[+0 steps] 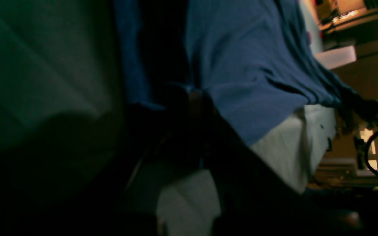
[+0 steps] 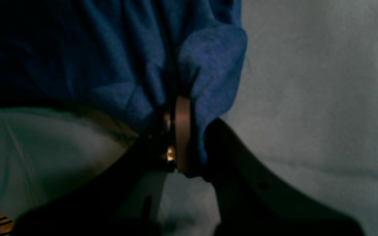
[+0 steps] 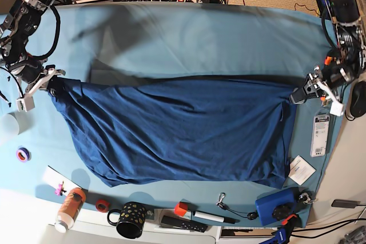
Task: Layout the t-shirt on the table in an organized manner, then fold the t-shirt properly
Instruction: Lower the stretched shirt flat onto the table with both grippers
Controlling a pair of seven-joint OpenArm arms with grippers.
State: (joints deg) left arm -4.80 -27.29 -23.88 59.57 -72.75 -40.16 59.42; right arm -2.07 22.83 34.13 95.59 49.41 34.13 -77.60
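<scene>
The dark navy t-shirt (image 3: pixel 177 130) is stretched wide across the middle of the teal-covered table (image 3: pixel 200 32), its top edge pulled taut between both arms. At the base view's right, my left gripper (image 3: pixel 297 94) is shut on one corner of the shirt. In the left wrist view the fabric (image 1: pixel 248 72) runs away from the dark, shadowed fingers (image 1: pixel 195 98). My right gripper (image 3: pixel 54 84) is shut on the opposite corner at the left. The right wrist view shows blue cloth (image 2: pixel 110 59) bunched around the pinched fingertips (image 2: pixel 176 131), well above the table cloth (image 2: pixel 323 98).
Along the front edge stand an orange bottle (image 3: pixel 70 207), a dotted black mug (image 3: pixel 130 219), a red tape roll (image 3: pixel 102 204), a marker (image 3: pixel 209 216) and a blue box (image 3: pixel 277 207). A purple tape ring (image 3: pixel 23 154) lies at the left, paper tags (image 3: pixel 320 135) at the right.
</scene>
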